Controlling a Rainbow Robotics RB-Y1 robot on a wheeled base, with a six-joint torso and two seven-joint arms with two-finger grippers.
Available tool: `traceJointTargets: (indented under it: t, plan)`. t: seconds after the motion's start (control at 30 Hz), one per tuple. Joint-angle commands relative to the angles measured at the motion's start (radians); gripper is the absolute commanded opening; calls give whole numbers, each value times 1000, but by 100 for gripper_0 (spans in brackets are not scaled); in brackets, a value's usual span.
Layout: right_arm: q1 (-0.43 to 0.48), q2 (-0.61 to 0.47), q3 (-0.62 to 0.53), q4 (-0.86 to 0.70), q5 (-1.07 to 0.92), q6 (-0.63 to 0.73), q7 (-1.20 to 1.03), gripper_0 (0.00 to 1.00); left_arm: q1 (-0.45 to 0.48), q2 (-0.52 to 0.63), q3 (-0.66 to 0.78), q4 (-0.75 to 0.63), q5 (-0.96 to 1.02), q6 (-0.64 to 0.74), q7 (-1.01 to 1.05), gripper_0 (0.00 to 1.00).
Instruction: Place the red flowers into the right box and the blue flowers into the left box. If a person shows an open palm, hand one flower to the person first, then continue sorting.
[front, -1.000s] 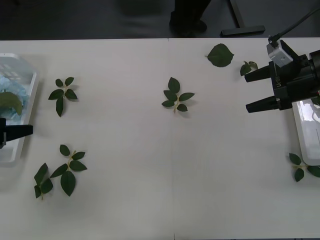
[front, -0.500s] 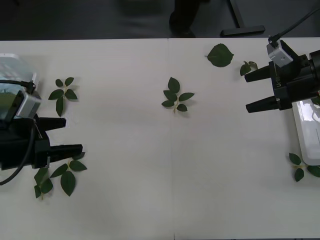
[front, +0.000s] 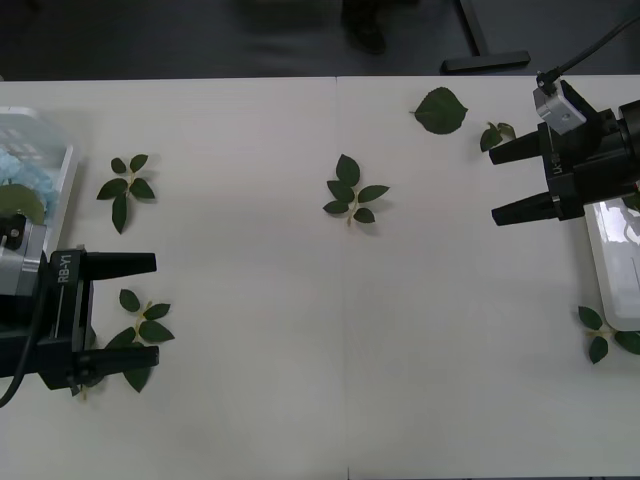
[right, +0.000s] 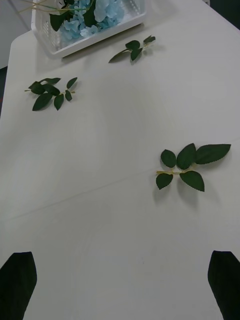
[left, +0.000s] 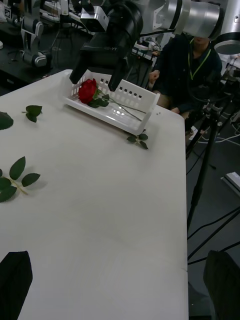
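Resting in the left box (right: 85, 30) at the table's left edge are pale blue flowers (right: 97, 17), crumpled petals among dark leaves. Beside that box the left gripper (front: 140, 308) hangs over a leaf sprig (front: 140, 330), black fingers spread and empty. The white table (front: 300, 400) carries more loose sprigs. At the right edge, the right gripper (front: 500, 185) hovers with fingers apart, holding nothing, beside the right box (left: 117, 107). The left wrist view reveals a red rose (left: 88, 91) lying inside it, with a cluttered workshop behind.

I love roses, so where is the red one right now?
The red rose lies in the white right box, just beneath the open right gripper.
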Motion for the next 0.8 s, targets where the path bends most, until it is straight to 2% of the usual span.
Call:
traceJointTargets:
  t: [0.03,0.2,0.37,0.57,0.8]
  plan:
    - [5,-44,-23,-4,2,-7,-6,100,13,36,-67,77,62,-24,50,100]
    - [5,-44,-23,-4,2,-7,-6,100,-92,49,-153,189,85,-55,50,100]
    - [5,-44,-23,-4,2,-7,-6,100,-179,102,-260,269,210,-107,50,100]
    - [5,-44,-23,-4,2,-7,-6,100,-211,221,-341,214,363,-219,50,100]
    - [5,-44,-23,-4,2,-7,-6,100,-239,316,-343,171,430,-228,50,100]
